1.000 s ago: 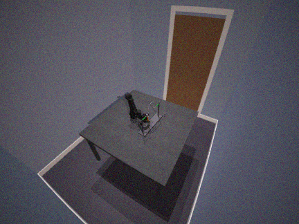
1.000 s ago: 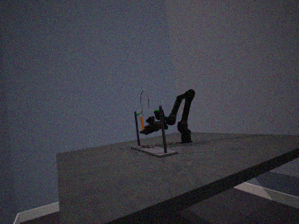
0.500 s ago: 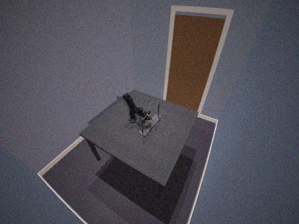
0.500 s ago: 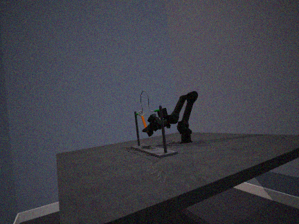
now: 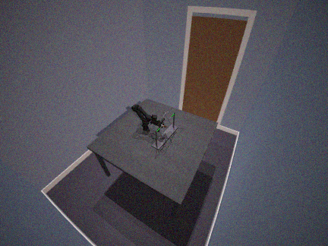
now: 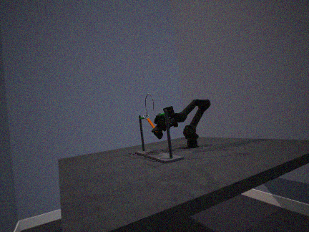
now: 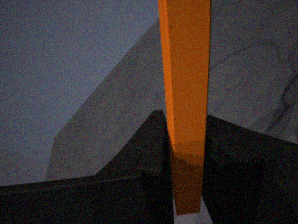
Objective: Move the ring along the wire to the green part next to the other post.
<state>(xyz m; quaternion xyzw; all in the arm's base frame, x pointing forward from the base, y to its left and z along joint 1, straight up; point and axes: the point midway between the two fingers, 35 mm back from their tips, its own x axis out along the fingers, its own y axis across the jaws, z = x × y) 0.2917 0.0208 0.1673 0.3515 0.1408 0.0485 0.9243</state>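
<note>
The orange handle [image 6: 150,122] [image 7: 187,60] is between the fingers of my gripper [image 6: 154,129] [image 7: 170,118], which is shut on it. In the exterior view the handle leans, its top toward the left post [image 6: 141,134]. The small pale ring [image 6: 146,116] is at the handle's upper end, at the inner end of the green part [image 6: 142,118] by that post. The wire seems to pass through the ring. Whether the ring touches the grey wire [image 6: 148,94] is too small to tell. The other green part [image 6: 161,114] is by the right post [image 6: 168,136].
The grey wire rises in a tall arch between the posts, also seen in the top view. Both posts stand on a flat base plate [image 6: 177,157] on the dark table [image 5: 133,152] [image 6: 107,179]. The arm reaches in from the robot's base [image 6: 192,142] behind the right post.
</note>
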